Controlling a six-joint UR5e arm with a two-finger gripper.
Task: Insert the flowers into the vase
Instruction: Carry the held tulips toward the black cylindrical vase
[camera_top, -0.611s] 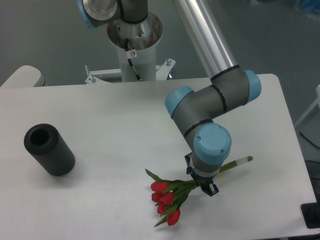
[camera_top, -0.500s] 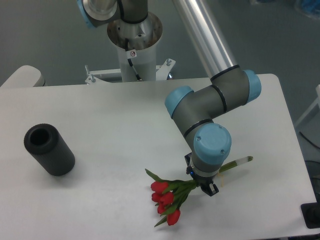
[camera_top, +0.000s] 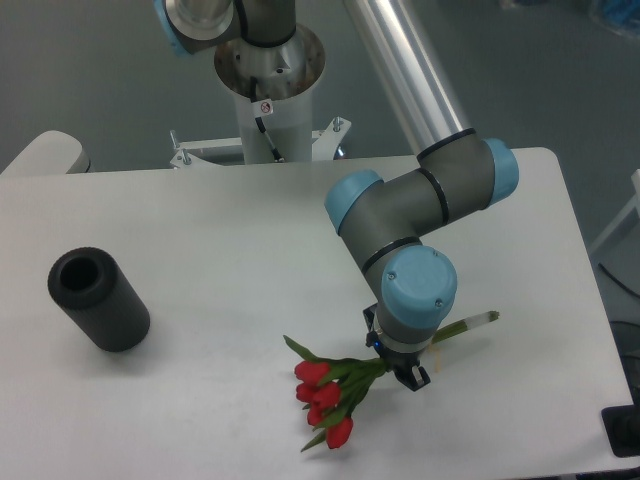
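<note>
The vase (camera_top: 97, 298), a matte black cylinder with its round hole facing up, is seen standing at the left of the white table (camera_top: 230, 240), well apart from everything else. Toward the lower middle, the flowers (camera_top: 325, 400) are shown hanging with red buds fanned down and to the left, the pale stems running up and right beneath the wrist and poking out beyond it. The claw (camera_top: 398, 367) is largely hidden under the blue-capped wrist of the arm (camera_top: 420, 225); it appears to be pinching the bundled stems near their middle, though the fingers themselves are barely visible. Whether the bunch is clear of the table or brushing it cannot be told.

Several risks are judged to lie ahead. The bunch is held crosswise, so it would have to be turned stem-end down before it could enter the hole; if that turn is skipped, the stems would be struck against the rim. Because the stems are slim and smooth, a slip or rotation inside the grip could be caused by a quick swing across the table. The vase stands loose, so a sideways push from stems or wrist could tip it. The leaves and buds could also be snagged at the narrow opening.
</note>
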